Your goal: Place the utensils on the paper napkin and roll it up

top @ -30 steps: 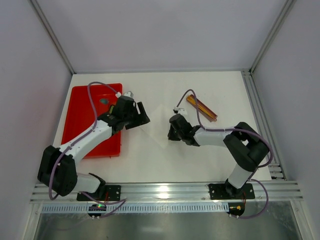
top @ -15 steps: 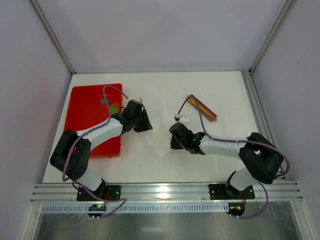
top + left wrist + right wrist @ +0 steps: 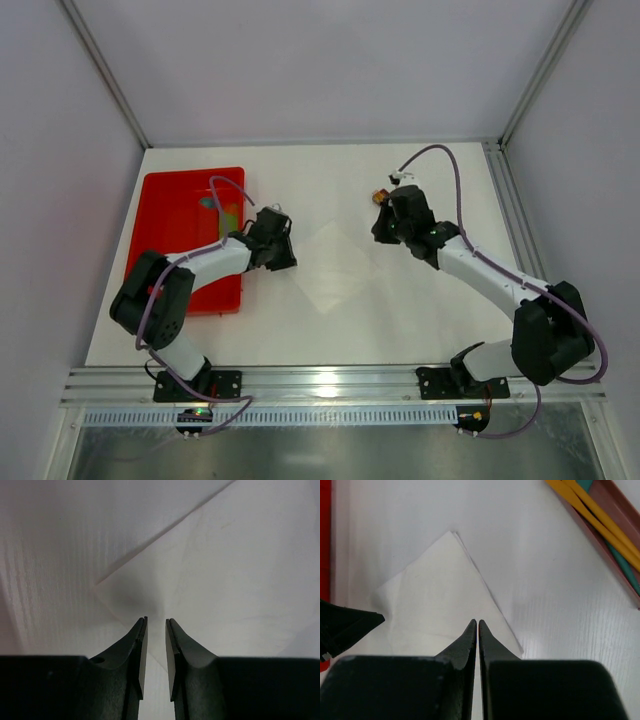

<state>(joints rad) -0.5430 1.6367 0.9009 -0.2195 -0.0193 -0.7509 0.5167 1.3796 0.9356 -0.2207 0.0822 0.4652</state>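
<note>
The next reach turns on the utensils: they lie ahead and to the right of the right gripper, their long axis slanting, in the far half of the table; the right arm is much nearer, its jaws pressed together and empty. The paper napkin lies flat mid-table; the left gripper sits at its left corner, jaws narrowed to a slit, nothing visibly pinched.

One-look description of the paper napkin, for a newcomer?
On the white table, look just right of the red tray, near the middle. The paper napkin is the flat white square turned like a diamond, only its faint edges separating it from the tabletop.
</note>
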